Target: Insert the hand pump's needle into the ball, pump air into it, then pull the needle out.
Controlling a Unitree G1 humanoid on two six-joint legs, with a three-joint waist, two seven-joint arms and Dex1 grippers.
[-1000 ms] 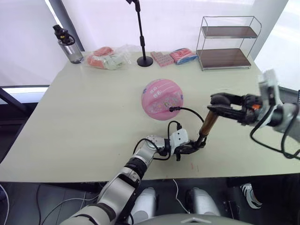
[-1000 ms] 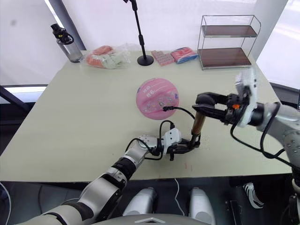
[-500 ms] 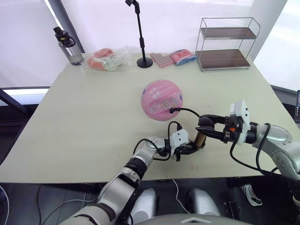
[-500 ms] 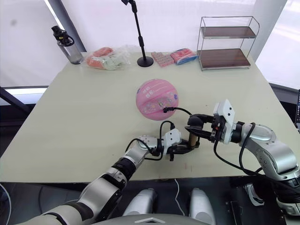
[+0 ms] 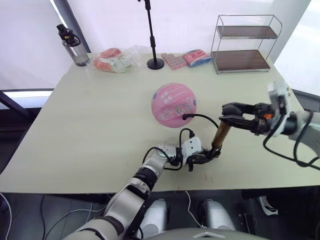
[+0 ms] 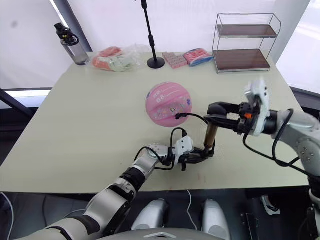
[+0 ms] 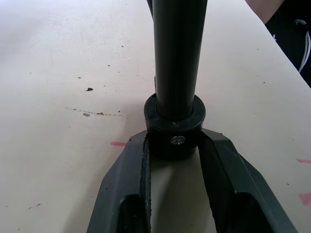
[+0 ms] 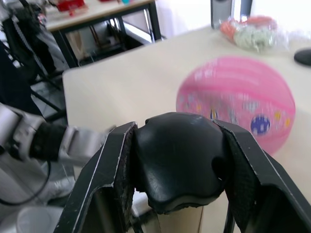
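The ball [image 5: 173,105] sits near the middle of the worktop [image 5: 85,125], with the hand pump [image 5: 218,138] standing almost upright at about four o'clock from it, near the front edge. The thin black hose [image 5: 202,118] loops from the pump's base to the ball's near side, where the needle [image 5: 183,118] looks already seated, though the pin itself is too small to see. The left pincer [image 7: 173,145] is pinching the pump's black bottom cap from both sides, pinning it to the worktop. The right pincer [image 8: 177,165] is closed over the black T-handle at twelve o'clock of the barrel. The pump is a stiff, light metal tube that would tip easily, so top and bottom are the right holds. The ball is soft, light and apt to roll; the needle is thin and likely bends if pulled sideways.
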